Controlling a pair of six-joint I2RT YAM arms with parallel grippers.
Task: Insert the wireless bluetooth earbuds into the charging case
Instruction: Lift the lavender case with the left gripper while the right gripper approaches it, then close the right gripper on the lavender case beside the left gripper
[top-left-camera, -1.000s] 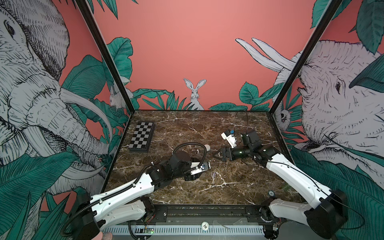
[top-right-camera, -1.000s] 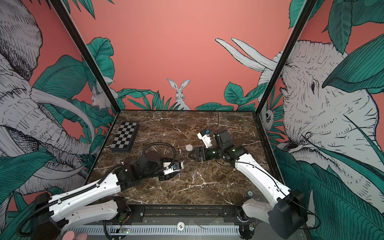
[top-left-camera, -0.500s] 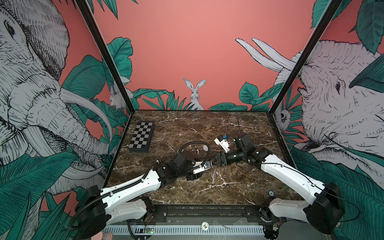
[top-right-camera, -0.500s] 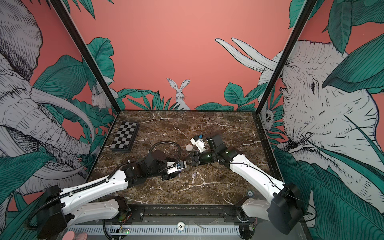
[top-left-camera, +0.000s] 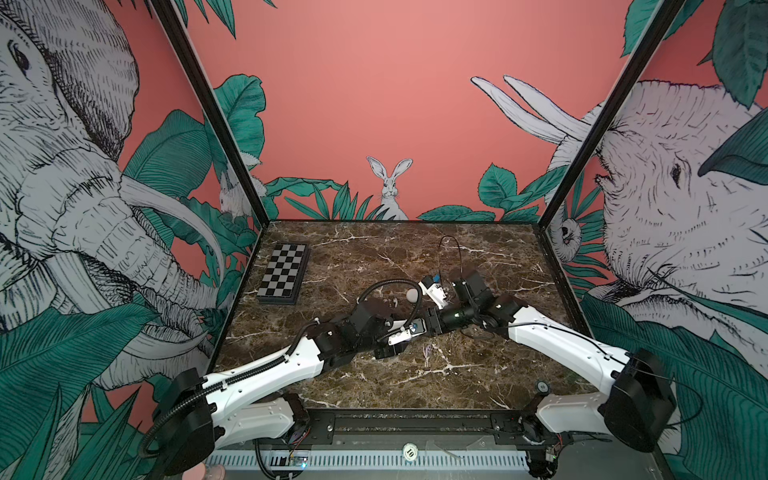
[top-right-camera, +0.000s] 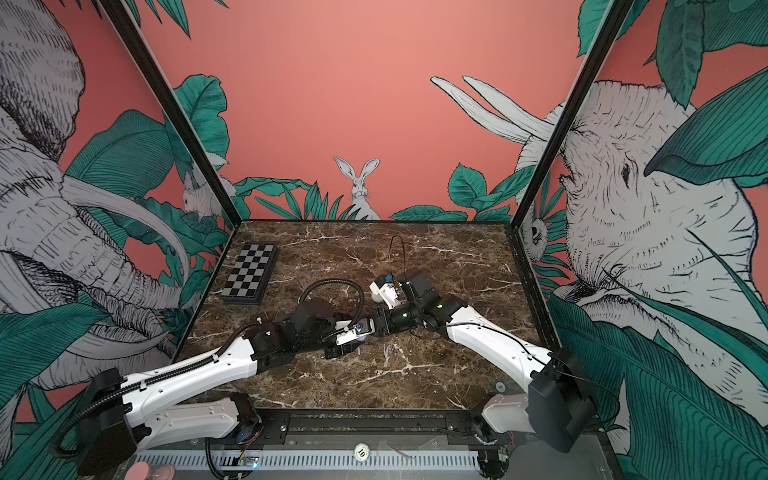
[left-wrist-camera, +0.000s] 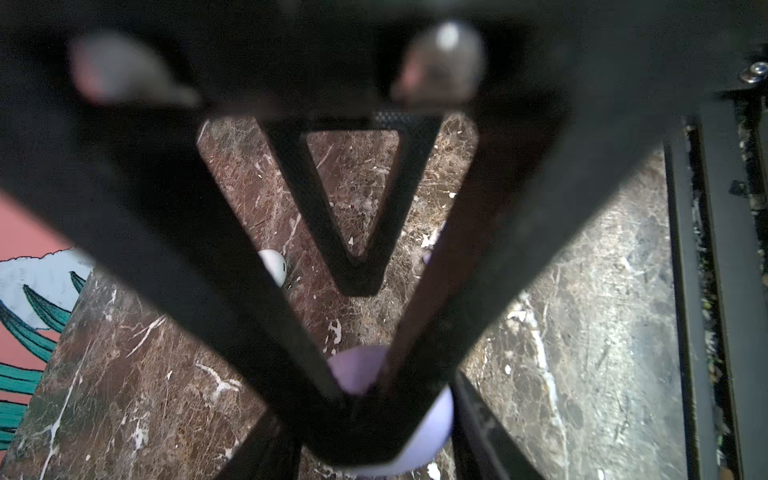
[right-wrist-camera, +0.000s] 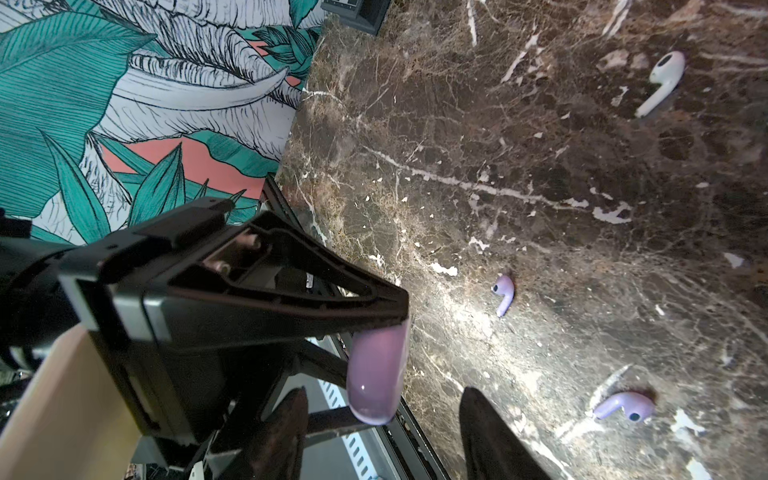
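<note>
Where the middle of the marble bench (top-left-camera: 478, 374) lies bare, on either side of where the two arms meet, three earbuds rest flat on their sides. One lilac earbud (right-wrist-camera: 503, 293) and a second lilac earbud (right-wrist-camera: 623, 405) lie near each other without touching, their stems roughly at right angles to one another. A white earbud (right-wrist-camera: 663, 81) lies well apart from both, its stem slanting toward the lilac pair and its rounded head turned away from them.

Beside them, a round lilac charging case (right-wrist-camera: 376, 374) is seen edge-on. The left hand (left-wrist-camera: 362, 388) is clenched on it, pinching its rim between the fingertips.

The right hand (right-wrist-camera: 382, 392) faces the left hand from the other side. Its dark fingers (right-wrist-camera: 490, 432) are spread apart, one on each side of the case's free edge with a gap showing at both, and it grasps nothing.

A folded chessboard (top-left-camera: 282, 274) lies near the bench's back left corner.
</note>
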